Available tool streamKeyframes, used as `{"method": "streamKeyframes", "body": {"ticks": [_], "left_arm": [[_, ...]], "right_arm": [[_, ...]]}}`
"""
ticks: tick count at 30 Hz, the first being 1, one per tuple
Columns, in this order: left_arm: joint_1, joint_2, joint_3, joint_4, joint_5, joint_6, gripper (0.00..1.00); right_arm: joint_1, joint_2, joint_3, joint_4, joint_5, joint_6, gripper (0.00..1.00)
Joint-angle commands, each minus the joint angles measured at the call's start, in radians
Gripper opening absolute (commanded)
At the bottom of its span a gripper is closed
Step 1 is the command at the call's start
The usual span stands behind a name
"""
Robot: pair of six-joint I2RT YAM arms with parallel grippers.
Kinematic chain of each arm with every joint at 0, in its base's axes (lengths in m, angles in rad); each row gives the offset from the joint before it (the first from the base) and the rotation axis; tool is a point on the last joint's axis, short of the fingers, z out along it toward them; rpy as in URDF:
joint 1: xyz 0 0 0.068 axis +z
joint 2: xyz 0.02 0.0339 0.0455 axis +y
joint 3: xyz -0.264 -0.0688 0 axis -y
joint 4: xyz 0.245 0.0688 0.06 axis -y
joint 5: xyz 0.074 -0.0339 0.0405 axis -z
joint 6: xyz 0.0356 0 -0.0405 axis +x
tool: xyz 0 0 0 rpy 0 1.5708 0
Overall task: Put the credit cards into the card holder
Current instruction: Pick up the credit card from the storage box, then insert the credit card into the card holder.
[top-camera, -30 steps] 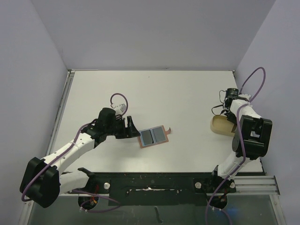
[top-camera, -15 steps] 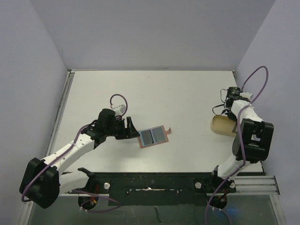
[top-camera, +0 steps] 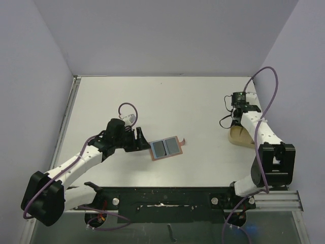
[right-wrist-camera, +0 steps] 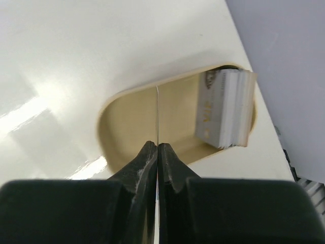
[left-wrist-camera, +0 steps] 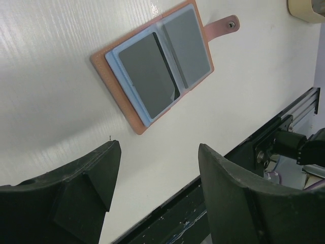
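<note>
The card holder (top-camera: 166,148) lies open on the table, reddish-brown, with a grey-blue plastic pocket on each side. In the left wrist view the wallet (left-wrist-camera: 127,109) shows its left pocket (left-wrist-camera: 150,73), right pocket (left-wrist-camera: 185,46) and snap tab (left-wrist-camera: 223,26). My left gripper (top-camera: 141,139) is open and empty just left of the wallet, jaws wide apart (left-wrist-camera: 160,152). My right gripper (top-camera: 235,121) is shut on one thin card (right-wrist-camera: 157,114), seen edge-on, held over the tan oval tray (right-wrist-camera: 127,147).
The tan tray (top-camera: 245,137) sits near the table's right edge and holds a leaning stack of cards (right-wrist-camera: 226,109). Its corner also shows in the left wrist view (left-wrist-camera: 307,7). The black rail (top-camera: 167,198) runs along the near edge. Purple-grey walls close in the table.
My right arm has swung left and its wrist has moved toward the table's middle, still above the tray. My left arm and the wallet have barely moved.
</note>
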Motion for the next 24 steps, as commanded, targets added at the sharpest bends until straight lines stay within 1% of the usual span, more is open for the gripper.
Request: {"method": "streamKeyframes", "body": {"ticks": [1, 5, 8, 10, 15, 18, 21, 24], "left_arm": [[0.006, -0.024, 0.06, 0.02, -0.026, -0.022, 0.6], [0.007, -0.037, 0.06, 0.05, -0.018, -0.088, 0.59], [0.009, -0.061, 0.046, 0.111, 0.013, -0.149, 0.57], [0.009, -0.08, 0.039, 0.156, 0.033, -0.196, 0.56], [0.014, -0.11, 0.034, 0.306, 0.081, -0.337, 0.54], [0.019, -0.113, -0.005, 0.412, 0.103, -0.418, 0.52], [0.02, -0.105, -0.032, 0.531, 0.139, -0.485, 0.5], [0.021, -0.083, -0.048, 0.621, 0.157, -0.51, 0.5]], "right_arm": [[0.109, -0.117, 0.006, -0.029, -0.028, 0.027, 0.0], [0.224, -0.198, 0.015, -0.051, -0.072, 0.05, 0.0], [0.315, -0.262, 0.014, -0.05, -0.137, 0.085, 0.0], [0.362, -0.304, 0.003, -0.028, -0.21, 0.115, 0.0], [0.468, -0.433, -0.074, 0.112, -0.383, 0.216, 0.0], [0.514, -0.489, -0.118, 0.203, -0.479, 0.272, 0.0], [0.522, -0.531, -0.177, 0.32, -0.615, 0.336, 0.0], [0.526, -0.558, -0.247, 0.463, -0.759, 0.397, 0.0]]}}
